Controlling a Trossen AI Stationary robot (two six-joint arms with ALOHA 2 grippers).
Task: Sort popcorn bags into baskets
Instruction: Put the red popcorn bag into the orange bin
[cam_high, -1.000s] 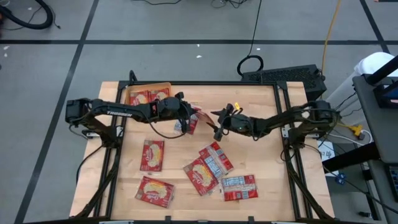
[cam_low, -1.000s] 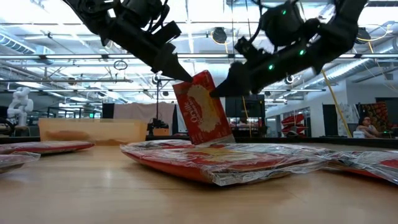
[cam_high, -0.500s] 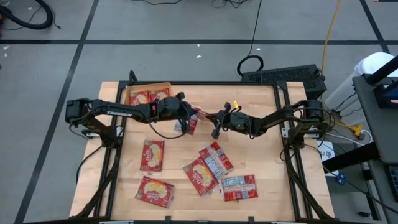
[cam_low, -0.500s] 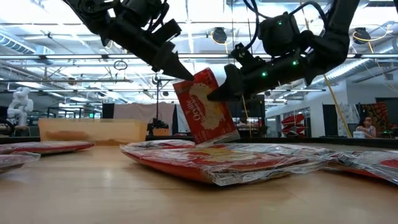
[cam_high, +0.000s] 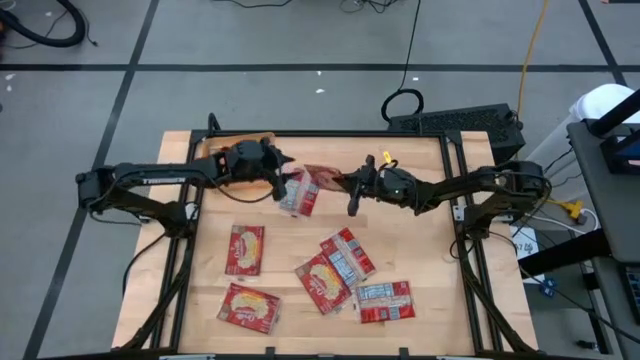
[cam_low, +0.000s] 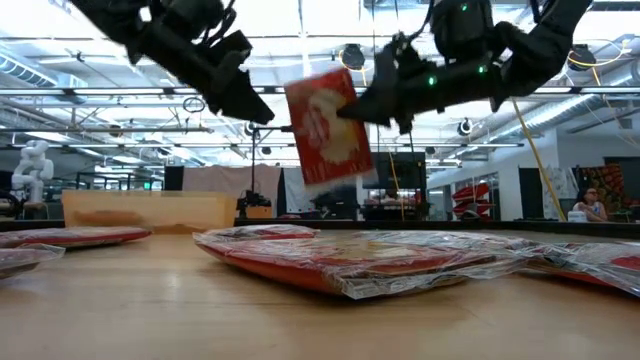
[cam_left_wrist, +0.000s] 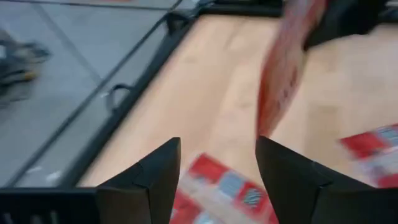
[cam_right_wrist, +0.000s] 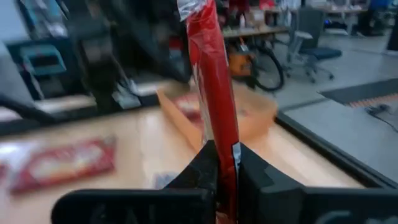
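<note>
One shallow orange rectangular basket (cam_high: 262, 140), holding red packets. Beside it, right end effector (cam_high: 346, 183) pinches flat red popcorn bag (cam_high: 322, 179) above bench (cam_high: 420, 280); left end effector (cam_high: 281, 182) spread, just clear.

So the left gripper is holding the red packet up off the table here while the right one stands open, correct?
No, reversed. In the right wrist view the right gripper is shut on the red packet; the low view shows it hanging clear of the table. The left gripper stands open, holding nothing.
</note>
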